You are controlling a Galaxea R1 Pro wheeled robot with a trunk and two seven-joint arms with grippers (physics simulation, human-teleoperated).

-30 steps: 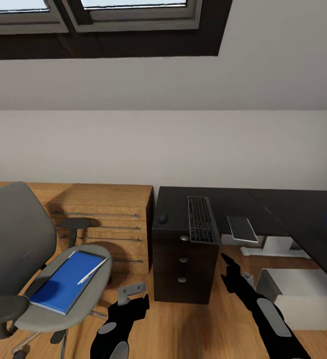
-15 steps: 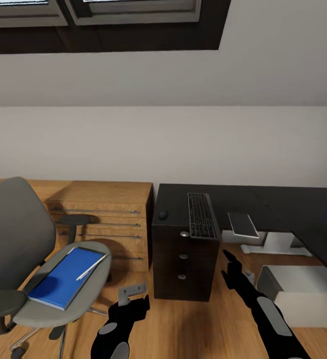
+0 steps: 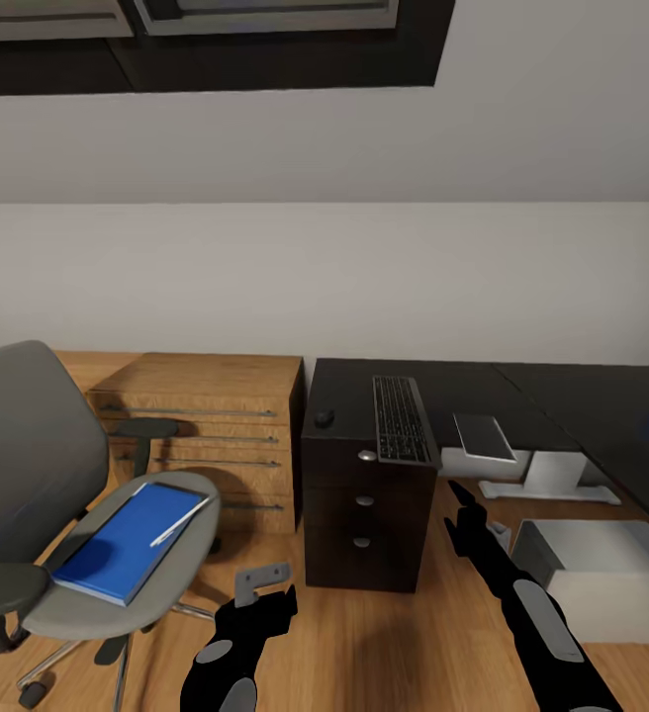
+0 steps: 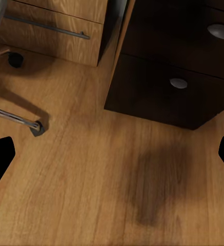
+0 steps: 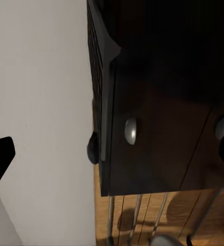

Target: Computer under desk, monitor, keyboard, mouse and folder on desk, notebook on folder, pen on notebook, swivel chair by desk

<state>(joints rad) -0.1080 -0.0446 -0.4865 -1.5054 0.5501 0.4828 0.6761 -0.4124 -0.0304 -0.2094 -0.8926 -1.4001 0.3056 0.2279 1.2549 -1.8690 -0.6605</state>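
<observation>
Two open, empty grippers — the left gripper (image 3: 265, 593) sits nearer the folder (image 3: 130, 540) on the swivel chair (image 3: 57, 514), lying up-left; right gripper (image 3: 463, 509) faces the desk (image 3: 483, 386).

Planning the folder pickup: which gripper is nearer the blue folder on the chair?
Left. The left gripper hangs low over the floor just beside the swivel chair holding the folder. The right gripper is farther off, past the desk drawers.

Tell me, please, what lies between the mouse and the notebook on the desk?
In the head view, the keyboard lies between the mouse and the notebook.
</observation>
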